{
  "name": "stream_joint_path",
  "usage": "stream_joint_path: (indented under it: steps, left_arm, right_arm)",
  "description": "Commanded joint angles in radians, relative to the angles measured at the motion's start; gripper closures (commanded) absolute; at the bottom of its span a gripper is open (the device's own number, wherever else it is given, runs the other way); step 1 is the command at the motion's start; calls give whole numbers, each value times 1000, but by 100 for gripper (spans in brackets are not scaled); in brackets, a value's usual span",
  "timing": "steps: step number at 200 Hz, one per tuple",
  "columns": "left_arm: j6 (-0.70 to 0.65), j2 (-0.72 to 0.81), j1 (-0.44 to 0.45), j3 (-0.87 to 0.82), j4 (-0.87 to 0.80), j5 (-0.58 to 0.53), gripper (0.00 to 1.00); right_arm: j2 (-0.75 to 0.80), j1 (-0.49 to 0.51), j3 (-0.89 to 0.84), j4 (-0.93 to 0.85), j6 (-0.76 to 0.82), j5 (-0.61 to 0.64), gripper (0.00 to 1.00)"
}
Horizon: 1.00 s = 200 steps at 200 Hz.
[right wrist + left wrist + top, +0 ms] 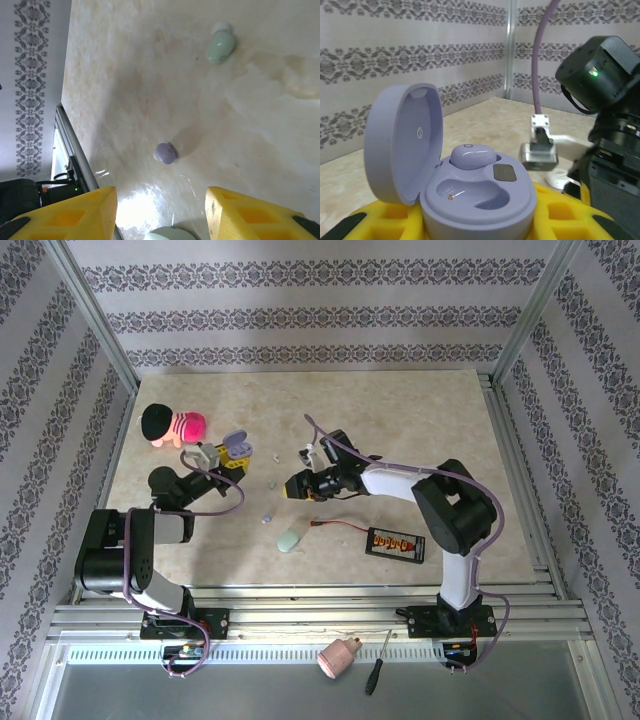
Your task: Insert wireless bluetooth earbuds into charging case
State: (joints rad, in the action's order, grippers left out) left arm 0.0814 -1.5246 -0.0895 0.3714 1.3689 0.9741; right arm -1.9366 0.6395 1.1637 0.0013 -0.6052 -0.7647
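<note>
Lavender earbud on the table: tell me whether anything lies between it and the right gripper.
Nothing visible does. In the right wrist view the lavender earbud lies on bare table ahead of the open right gripper; the pale green earbud sits beyond it, off to the side.

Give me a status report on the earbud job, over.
Left pincer shut on open lavender case, one lavender bud seated, other socket empty. Right pincer open above table, loose lavender bud ahead. Pale green case lies close by.
</note>
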Motion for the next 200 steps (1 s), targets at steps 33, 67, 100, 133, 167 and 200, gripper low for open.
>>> stream_joint_path:
  steps: [33, 67, 100, 133, 167, 200]
  left_arm:
    - [-16, 41, -55, -12, -1, -55, 74]
    - [-9, 44, -73, -20, 5, -61, 74]
    - [-14, 56, -80, -26, -1, -65, 74]
    - [-14, 61, -82, -30, -2, -63, 74]
    - [-19, 70, -82, -32, -10, -63, 74]
    - [-25, 77, -82, -34, -19, -64, 74]
  right_arm:
    - [-95, 91, 107, -75, 12, -99, 51]
    - [-147, 130, 136, -72, -21, -120, 51]
    - [-190, 141, 173, -93, -26, -139, 51]
    - [-235, 144, 202, -99, -40, -121, 52]
    - [-254, 136, 225, -106, -41, -88, 53]
    - [-262, 117, 262, -147, -11, -22, 55]
